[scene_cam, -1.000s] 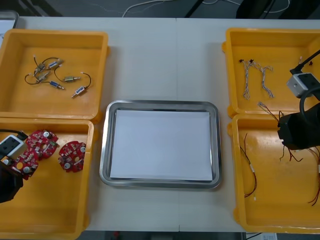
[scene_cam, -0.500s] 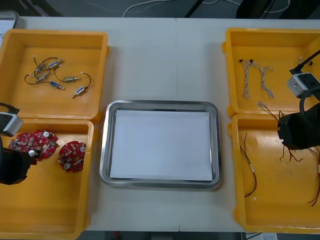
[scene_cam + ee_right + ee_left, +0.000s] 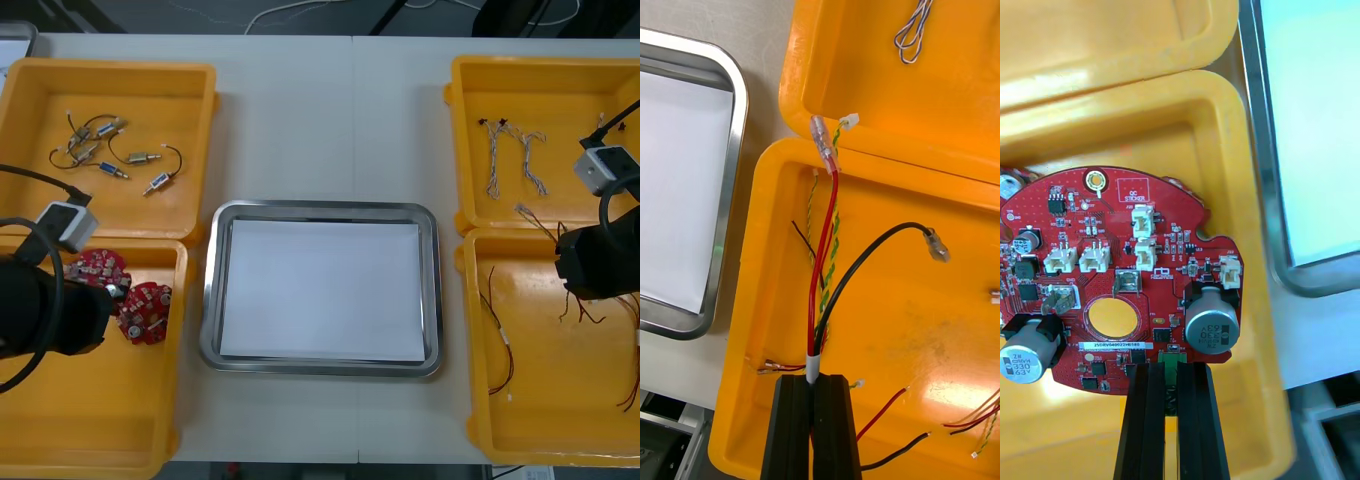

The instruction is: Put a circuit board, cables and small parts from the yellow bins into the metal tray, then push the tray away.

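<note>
The left gripper (image 3: pixel 1169 369) clamps 1 round red circuit board (image 3: pixel 1112 277) over the near-left yellow plastic bin (image 3: pixel 100 420); the right gripper (image 3: pixel 815 379) pinches red and black cables (image 3: pixel 824 247) over the near-right yellow plastic bin (image 3: pixel 550 390).

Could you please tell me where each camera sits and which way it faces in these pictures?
Front: above the arms, looking steeply down at the table; both arms at the sides, tray between bins.
Left wrist: on the left arm, looking along the left gripper, shut on a board.
Right wrist: on the right arm, looking along the right gripper, shut on cables.
Shared: all three show the tray's rim.
</note>
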You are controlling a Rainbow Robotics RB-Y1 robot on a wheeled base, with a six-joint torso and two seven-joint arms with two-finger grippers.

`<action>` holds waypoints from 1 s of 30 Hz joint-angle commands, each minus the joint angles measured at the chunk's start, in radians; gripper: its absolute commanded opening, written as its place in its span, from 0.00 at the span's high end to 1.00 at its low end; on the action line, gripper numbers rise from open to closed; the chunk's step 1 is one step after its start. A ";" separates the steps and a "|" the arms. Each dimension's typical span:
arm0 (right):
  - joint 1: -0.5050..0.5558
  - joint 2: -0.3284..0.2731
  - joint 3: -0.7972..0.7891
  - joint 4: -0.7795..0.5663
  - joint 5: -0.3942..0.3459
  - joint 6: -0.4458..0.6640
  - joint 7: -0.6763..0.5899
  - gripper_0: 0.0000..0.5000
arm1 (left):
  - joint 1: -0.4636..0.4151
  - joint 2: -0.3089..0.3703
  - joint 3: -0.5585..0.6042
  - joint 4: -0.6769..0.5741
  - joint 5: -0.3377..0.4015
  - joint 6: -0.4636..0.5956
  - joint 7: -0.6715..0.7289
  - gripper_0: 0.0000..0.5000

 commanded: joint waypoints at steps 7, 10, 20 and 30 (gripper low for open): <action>-0.005 -0.025 0.008 -0.029 0.004 0.003 -0.051 1.00 | -0.190 0.086 -0.273 -0.038 -0.089 0.008 0.396 1.00; -0.005 -0.025 0.008 -0.029 0.004 0.003 -0.051 1.00 | -0.246 0.095 -0.335 -0.037 -0.095 0.008 0.464 1.00; -0.005 -0.025 0.008 -0.029 0.004 0.003 -0.051 1.00 | -0.462 0.136 -0.541 0.007 -0.078 0.008 0.680 1.00; -0.005 -0.025 0.008 -0.029 0.004 0.003 -0.051 1.00 | -0.655 0.130 -0.773 0.108 -0.078 0.006 0.884 1.00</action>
